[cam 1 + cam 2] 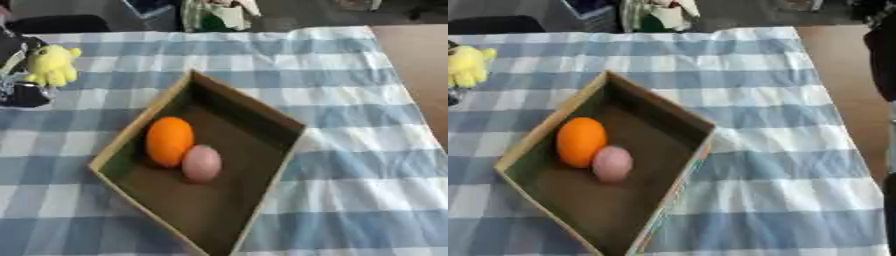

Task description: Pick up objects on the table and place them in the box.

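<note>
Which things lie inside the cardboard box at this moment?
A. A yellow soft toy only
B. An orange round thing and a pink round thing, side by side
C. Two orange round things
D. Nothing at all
B: the box holds an orange ball and a smaller pink ball touching it, while the yellow toy is outside, in the left hand.

Head-mounted stereo pair, both eyes looking steeply down, close range, sharing box [203,165] and checked surface [367,150], slight lateral offset.

Looks like a lab or demo room: surface [367,165] under blue-white checked cloth [262,50], grey floor [297,12] with clutter beyond.
</note>
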